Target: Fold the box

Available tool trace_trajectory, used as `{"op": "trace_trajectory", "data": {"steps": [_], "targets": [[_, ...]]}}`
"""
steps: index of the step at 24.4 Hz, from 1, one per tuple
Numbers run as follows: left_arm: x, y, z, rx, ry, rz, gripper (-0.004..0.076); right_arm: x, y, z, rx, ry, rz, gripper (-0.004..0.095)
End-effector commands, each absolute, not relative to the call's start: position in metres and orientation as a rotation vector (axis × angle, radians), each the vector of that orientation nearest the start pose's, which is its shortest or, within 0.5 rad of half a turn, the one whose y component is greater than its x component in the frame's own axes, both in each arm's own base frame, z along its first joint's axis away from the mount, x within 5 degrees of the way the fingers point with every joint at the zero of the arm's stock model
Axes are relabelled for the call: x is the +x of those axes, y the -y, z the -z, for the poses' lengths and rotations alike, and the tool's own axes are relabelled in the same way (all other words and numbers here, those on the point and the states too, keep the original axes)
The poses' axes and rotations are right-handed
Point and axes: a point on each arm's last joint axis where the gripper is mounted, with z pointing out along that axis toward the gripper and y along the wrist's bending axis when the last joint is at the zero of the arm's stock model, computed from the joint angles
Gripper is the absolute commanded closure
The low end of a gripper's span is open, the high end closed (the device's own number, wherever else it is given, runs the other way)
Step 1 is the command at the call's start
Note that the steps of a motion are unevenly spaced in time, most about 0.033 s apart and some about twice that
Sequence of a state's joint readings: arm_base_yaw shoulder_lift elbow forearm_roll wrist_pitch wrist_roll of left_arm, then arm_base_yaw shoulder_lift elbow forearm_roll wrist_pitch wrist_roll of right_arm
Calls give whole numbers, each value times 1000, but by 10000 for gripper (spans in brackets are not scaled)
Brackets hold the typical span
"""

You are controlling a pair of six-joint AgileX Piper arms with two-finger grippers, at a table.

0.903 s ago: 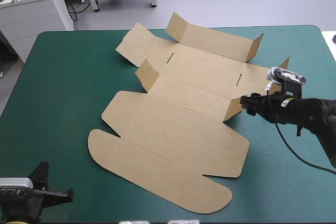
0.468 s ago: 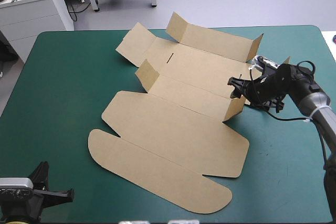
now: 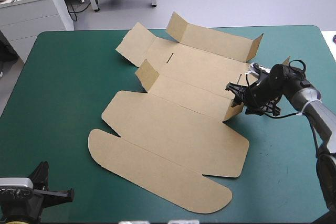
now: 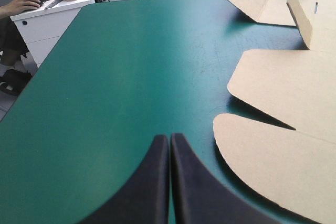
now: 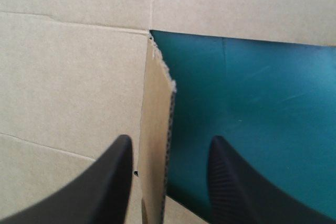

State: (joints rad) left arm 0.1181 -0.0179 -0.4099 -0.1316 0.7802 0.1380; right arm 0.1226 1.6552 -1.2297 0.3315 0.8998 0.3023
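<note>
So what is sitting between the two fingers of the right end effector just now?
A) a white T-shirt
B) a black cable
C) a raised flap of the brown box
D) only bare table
C: in the right wrist view the right end effector stands open, astride an upright flap of the box.
</note>
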Motion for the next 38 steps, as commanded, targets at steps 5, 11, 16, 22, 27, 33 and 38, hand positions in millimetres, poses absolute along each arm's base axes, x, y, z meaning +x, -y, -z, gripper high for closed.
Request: {"op": "trace_trajectory", "data": {"steps": [5, 11, 16, 22, 27, 33, 38], "targets": [[8, 8, -292, -14, -1713, -27, 734, 332, -68, -258, 449, -2851, -535, 909], [8, 8, -292, -14, -1713, -27, 734, 338, -68, -269, 200, -2825, -507, 909], [8, 8, -292, -14, -1713, -27, 734, 352, -65, -305, -237, -2767, -338, 909], [8, 8, -292, -13, -1713, -27, 734, 391, -72, -324, -794, -2598, -245, 909], [8, 8, -292, -13, -1713, -27, 734, 407, -100, -321, -1291, -2379, -162, 909], [8, 8, -292, -13, -1713, -27, 734, 417, -148, -323, -1552, -2124, -24, 928], [8, 8, -292, -10, -1713, -31, 734, 415, -189, -321, -1727, -1898, 32, 928]]}}
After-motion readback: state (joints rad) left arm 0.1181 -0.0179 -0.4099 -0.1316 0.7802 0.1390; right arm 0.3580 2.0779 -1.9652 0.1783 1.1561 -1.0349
